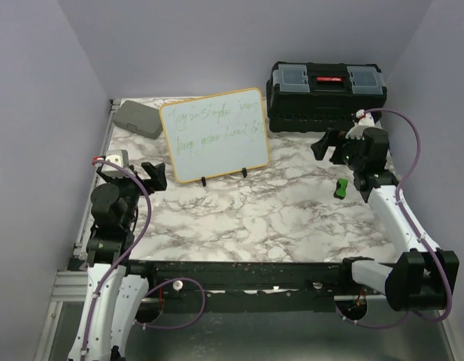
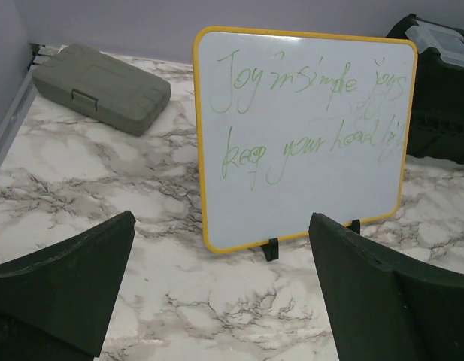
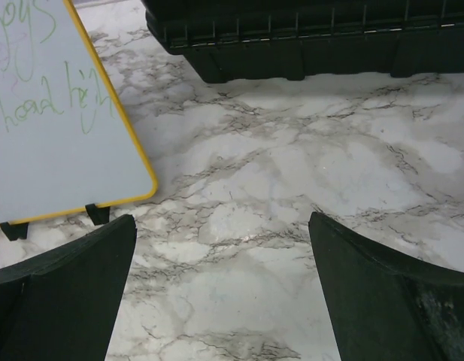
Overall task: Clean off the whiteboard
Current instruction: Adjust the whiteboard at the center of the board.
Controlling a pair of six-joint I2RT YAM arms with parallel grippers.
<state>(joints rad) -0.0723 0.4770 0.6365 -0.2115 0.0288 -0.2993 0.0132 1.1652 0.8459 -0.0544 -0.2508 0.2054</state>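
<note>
The whiteboard [image 1: 214, 135] stands in the upper middle of the top view, propped on two small black feet and leaning slightly back. It sits between a flat grey case [image 1: 137, 118] at the upper left and a black toolbox [image 1: 326, 94] at the upper right, apart from both. Two lines of faint green handwriting cover most of its face and none of it looks wiped, so I judge that the erasing has not yet begun and this is the approach stage. The left pincer [image 1: 153, 174] hovers over the marble surface [image 1: 254, 218] just left of the board's lower left corner, its jaws spread wide and holding nothing; its wrist view looks straight at the writing. The right pincer [image 1: 328, 144] hangs right of the board, in front of the toolbox, equally wide and empty, with the board's lower right corner at the left edge of its wrist view. A small green object [image 1: 340, 187] lies on the surface beside the right arm; it is too small to tell whether it is a wiper. The next move probably calls for picking up something to rub with, then pressing it evenly across the lettering. Because the board rests only on its feet, a push could slide or tip it, so the other arm may need to steady the frame.
</note>
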